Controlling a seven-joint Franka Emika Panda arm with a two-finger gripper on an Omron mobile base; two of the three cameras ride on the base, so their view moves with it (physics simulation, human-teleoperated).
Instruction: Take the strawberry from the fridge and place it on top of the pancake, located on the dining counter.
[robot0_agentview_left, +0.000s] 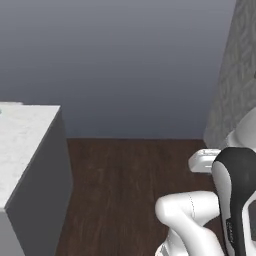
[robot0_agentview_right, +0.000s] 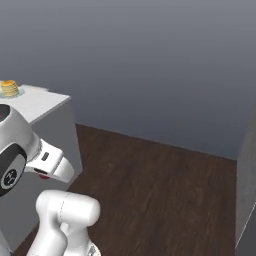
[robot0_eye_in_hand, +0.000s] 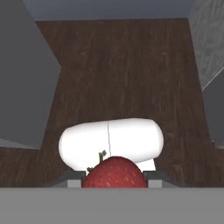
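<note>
Hand view shows the strawberry (robot0_eye_in_hand: 114, 172) clamped between the jaws, high over the dark wooden floor (robot0_eye_in_hand: 122, 70).

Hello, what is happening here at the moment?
The robot arm carries a strawberry clamped in its gripper, hanging above the dark wooden floor. The pancake waits on its plate on the white counter, some way off to the left. The strawberry is not yet placed on it.
</note>
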